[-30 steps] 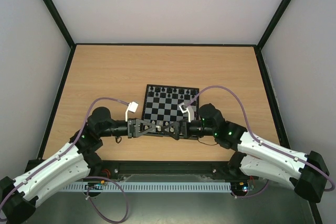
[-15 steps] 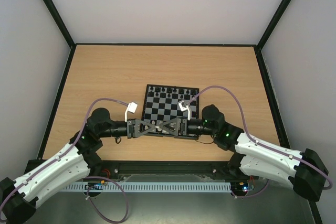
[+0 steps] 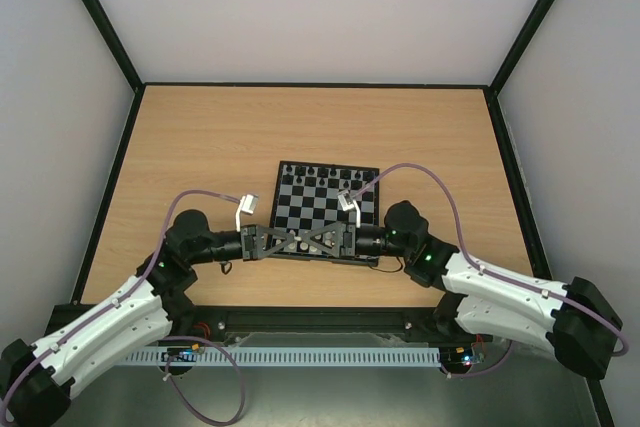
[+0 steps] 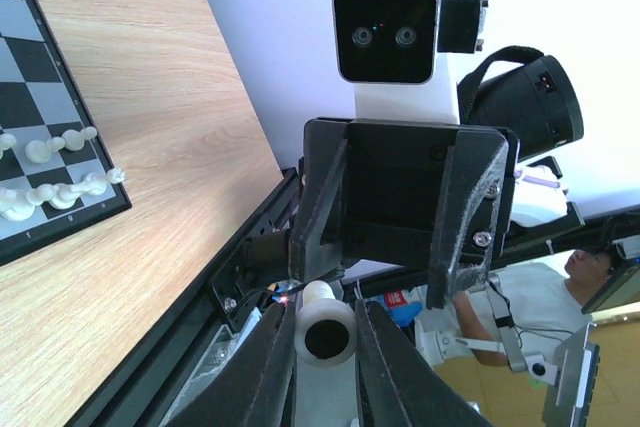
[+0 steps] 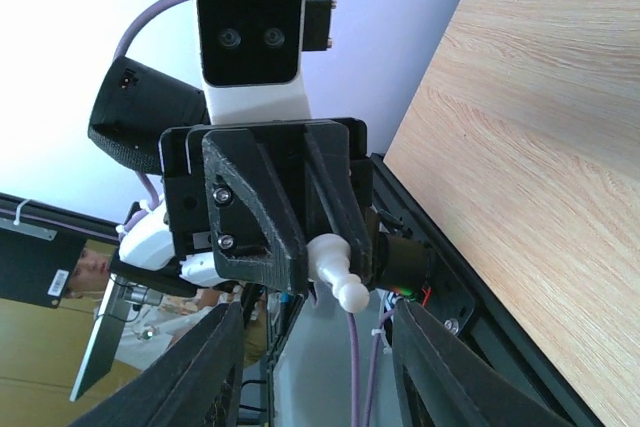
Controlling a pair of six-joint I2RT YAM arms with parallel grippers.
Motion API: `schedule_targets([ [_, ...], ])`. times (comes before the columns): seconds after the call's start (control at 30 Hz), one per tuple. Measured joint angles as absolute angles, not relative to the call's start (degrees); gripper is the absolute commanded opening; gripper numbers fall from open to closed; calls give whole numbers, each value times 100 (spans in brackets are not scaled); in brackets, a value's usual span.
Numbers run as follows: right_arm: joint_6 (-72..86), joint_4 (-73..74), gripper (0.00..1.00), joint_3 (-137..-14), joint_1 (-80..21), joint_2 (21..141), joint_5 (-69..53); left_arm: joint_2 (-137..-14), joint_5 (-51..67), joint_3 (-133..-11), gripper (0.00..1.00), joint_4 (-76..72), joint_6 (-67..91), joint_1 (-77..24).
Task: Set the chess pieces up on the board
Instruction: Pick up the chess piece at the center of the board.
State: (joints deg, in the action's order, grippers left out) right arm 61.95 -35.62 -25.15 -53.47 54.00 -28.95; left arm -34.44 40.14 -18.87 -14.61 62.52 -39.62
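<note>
The two arms meet head to head above the near edge of the chessboard [image 3: 300,209], which lies about in the middle of the wooden counter [image 3: 200,137]. The left tool [image 4: 322,317] is clamped on a white pawn [image 5: 338,272]. The pawn lies sideways in the air between the two fingers, with its round base toward the left wrist camera and its small head toward the right arm. The right tool [image 5: 318,309] is directly in front of it. Its fingers [image 5: 222,362] are apart, one on each side of the pawn's head, and I see no contact with the pawn. On the chessboard, black pieces [image 3: 320,174] stand along the far side. A few white pieces [image 4: 60,192] are on the squares close to the near edge and its corner.
</note>
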Motion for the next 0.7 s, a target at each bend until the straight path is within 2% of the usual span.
schedule_targets([
  [0.27, 6364, -3885, 38, -2482, -5347, 5712, -2952, -3457, 3889, -1697, 11, -1922, 6667, -3948],
  [0.43, 6410, -3986, 30, -2482, -5347, 5778, -2958, -3457, 3824, -1559, 11, -2161, 6858, -3946],
  [0.7, 6453, -4106, 29, -2482, -5347, 5896, -2967, -3459, 3734, -1321, 11, -2403, 7094, -3946],
])
